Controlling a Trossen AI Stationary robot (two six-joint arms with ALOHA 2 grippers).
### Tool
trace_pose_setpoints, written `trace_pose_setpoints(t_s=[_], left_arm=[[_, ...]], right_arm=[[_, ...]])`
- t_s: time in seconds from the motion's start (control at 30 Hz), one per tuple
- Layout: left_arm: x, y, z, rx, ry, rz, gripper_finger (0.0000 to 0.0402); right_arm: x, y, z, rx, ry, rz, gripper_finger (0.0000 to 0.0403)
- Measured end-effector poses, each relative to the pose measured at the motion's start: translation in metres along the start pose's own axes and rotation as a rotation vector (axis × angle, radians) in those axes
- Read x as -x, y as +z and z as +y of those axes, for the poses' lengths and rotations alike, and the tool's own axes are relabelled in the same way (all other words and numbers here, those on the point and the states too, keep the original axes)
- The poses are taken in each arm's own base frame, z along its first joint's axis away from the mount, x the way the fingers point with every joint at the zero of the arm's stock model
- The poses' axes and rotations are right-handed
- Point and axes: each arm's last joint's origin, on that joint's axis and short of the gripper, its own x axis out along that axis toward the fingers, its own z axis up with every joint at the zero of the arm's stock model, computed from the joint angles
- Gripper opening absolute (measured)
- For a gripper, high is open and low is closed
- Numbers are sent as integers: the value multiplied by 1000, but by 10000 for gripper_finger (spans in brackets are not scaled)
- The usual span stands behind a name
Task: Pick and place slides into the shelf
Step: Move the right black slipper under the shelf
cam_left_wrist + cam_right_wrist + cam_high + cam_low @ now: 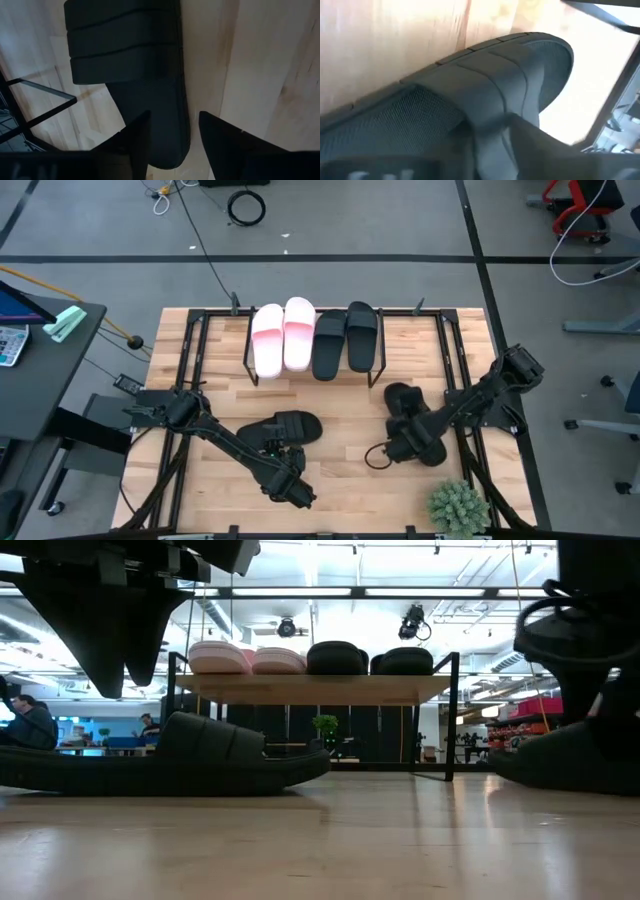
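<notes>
Table (330,480): light wooden plank top, the reference for all entries below.

Frame (186,350): black metal bars running along the table's edges.

Plant (458,506): small, green, spiky; on the table at its near right corner.

Desk (45,370): dark, just beside the table's left edge. On it: a mint-green object (64,323) and a keypad-like item (10,345), partly cut off.

Cable coil (246,206): black, on the grey floor well beyond the table's far edge.

Red chair (578,205): on the floor beyond the table's far right corner.

People (28,724): seated, in the room behind the table, low view.

Ceiling lights (290,592): long strips above the room.
</notes>
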Motion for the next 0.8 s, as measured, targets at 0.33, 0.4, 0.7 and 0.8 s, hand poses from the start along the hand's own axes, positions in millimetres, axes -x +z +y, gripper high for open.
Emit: trace_pose_setpoints(t_s=[0.33,0.4,0.7,0.8], left_arm=[[0,1,-1,4,-7,-10,154],[0,1,-1,6,-8,-11,151],[0,1,-1,32,-9,-11,138],[0,1,-1,32,-8,-11,134]], right_arm=[[40,23,-6,-155,133,-109,26],[62,33,-9,-203,203,-174,15],[131,61,-25,-340,295,-529,17],[127,69,-30,-376,235,-583,13]])
